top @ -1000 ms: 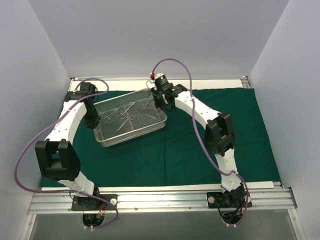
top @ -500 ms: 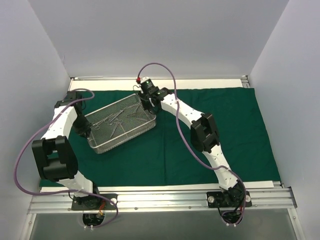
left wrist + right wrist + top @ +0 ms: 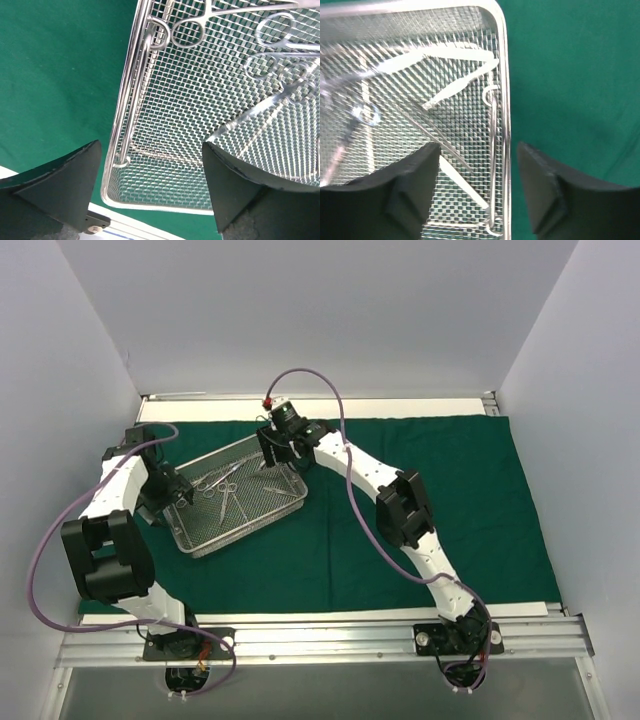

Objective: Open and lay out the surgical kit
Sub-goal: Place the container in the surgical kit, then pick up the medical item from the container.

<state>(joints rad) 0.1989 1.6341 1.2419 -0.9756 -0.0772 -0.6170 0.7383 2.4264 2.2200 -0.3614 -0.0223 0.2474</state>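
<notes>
At the left short end of the wire-mesh tray (image 3: 255,527), the left tool (image 3: 172,492) has its jaws wide apart and grips nothing. Seen from the left wrist, its 2 dark fingers (image 3: 55,185) straddle the tray's end wall, 1 outside over the cloth and 1 over the mesh floor. The wire drop handle (image 3: 131,107) lies between them, and neither finger touches it.

The right tool (image 3: 280,445) is at the opposite short end, near the far corner. Its jaws are also apart. In the right wrist view the tray's rim runs down the gap between the fingers (image 3: 405,195), closer to the outer one, with space on both sides.

Inside the tray lie slender steel instruments (image 3: 222,485). Ring-handled forceps (image 3: 187,32) rest near the left end wall, and further ring handles lie beside them. The pieces near the right end are blurred.

The tray sits skewed on the left part of the green cloth (image 3: 450,500), with its right end further back. The cloth is spread flat over most of the tabletop (image 3: 400,407), which shows as a pale strip along the far edge.
</notes>
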